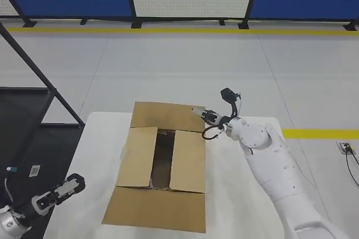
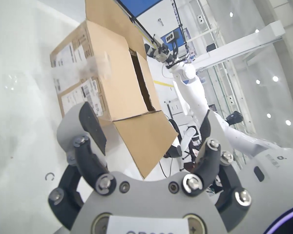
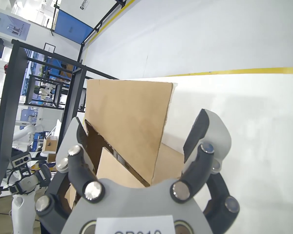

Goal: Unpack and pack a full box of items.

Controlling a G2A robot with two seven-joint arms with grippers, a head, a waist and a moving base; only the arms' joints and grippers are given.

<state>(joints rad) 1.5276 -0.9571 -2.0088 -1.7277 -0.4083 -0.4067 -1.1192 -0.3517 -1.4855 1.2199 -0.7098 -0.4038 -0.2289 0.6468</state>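
A brown cardboard box (image 1: 161, 173) stands in the middle of the white table (image 1: 239, 203). Its far flap (image 1: 167, 113) and near flap (image 1: 155, 209) are folded outward. The two side flaps lie nearly flat, with a dark gap (image 1: 163, 156) between them, and what is inside is hidden. My right gripper (image 1: 198, 113) is at the far flap's right corner. In the right wrist view it (image 3: 139, 130) is open, and the flap's edge (image 3: 164, 122) stands between its fingers. My left gripper (image 1: 76, 182) is open and holds nothing, raised over the table's left edge and apart from the box (image 2: 117, 81).
A black metal frame (image 1: 24, 60) stands on the floor to the left of the table. Blue barrier panels (image 1: 72, 7) line the back. A yellow floor line (image 1: 323, 133) runs behind the right arm. Bare table surface lies on both sides of the box.
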